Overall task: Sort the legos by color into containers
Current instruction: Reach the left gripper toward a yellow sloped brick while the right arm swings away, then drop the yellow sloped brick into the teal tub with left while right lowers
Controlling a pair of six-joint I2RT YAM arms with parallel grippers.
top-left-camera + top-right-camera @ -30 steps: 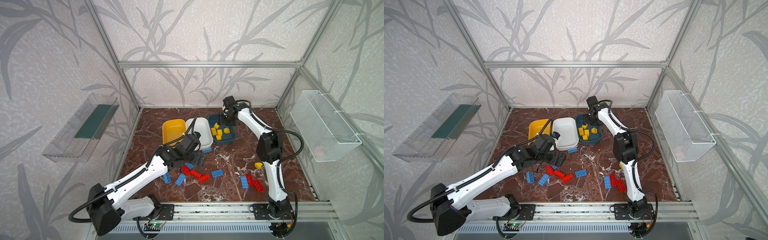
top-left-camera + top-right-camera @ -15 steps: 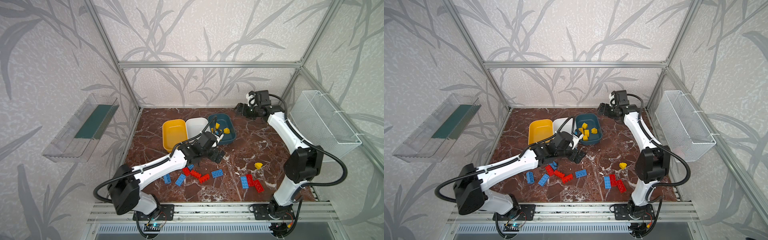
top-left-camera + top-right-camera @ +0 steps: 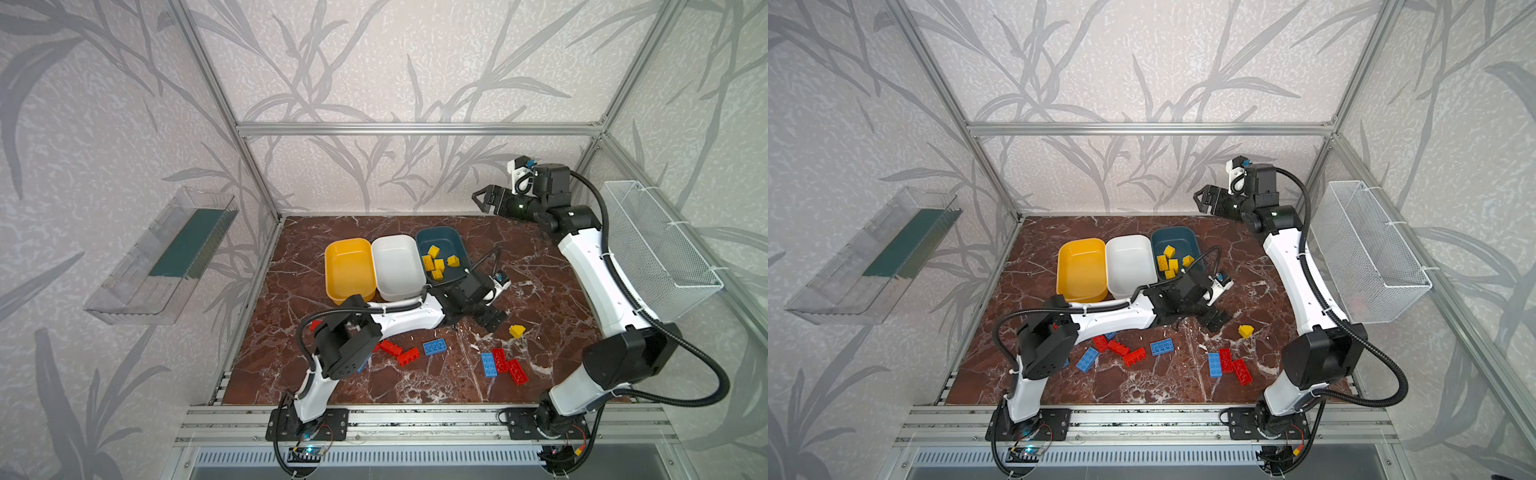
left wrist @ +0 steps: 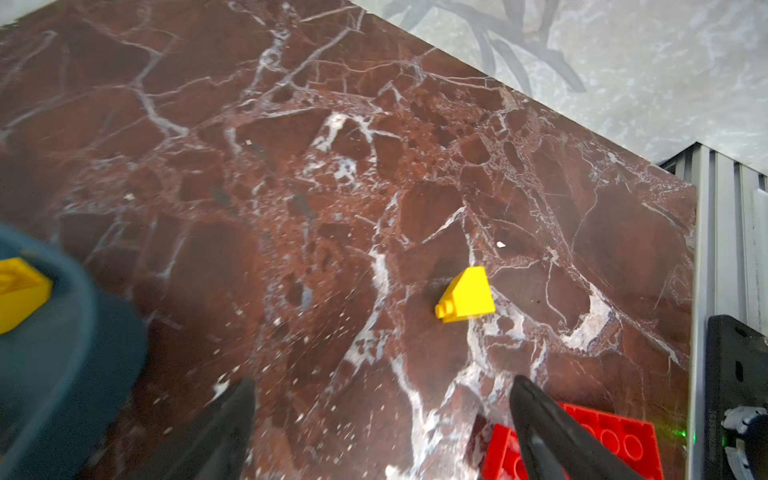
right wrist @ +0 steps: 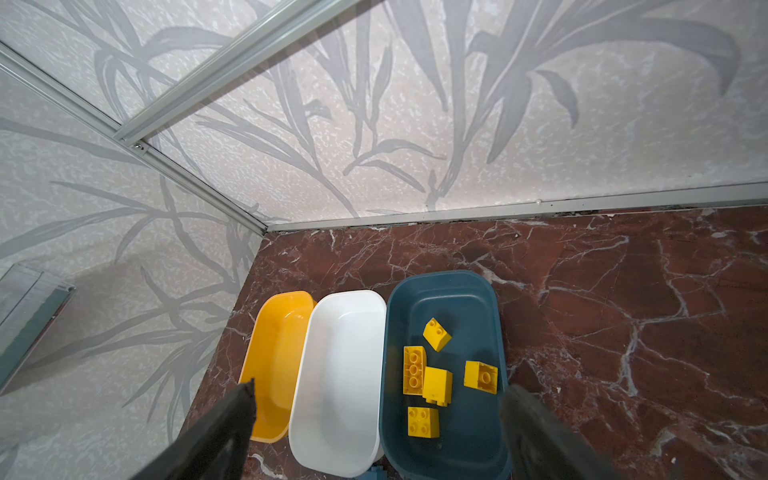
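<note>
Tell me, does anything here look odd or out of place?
Yes. Five yellow bricks lie in the dark teal tub, while the matching yellow tub sits empty, so brick colour and tub colour do not agree.

3 tubs [image 3: 397, 270], 6 yellow legos [image 3: 516, 331], 1 mesh basket [image 3: 660, 249], 1 tray [image 3: 166, 257]

Marble tabletop [image 3: 528, 249] w/ 3 tubs [image 3: 397, 266], loose red/blue/yellow legos [image 3: 434, 347]
</note>
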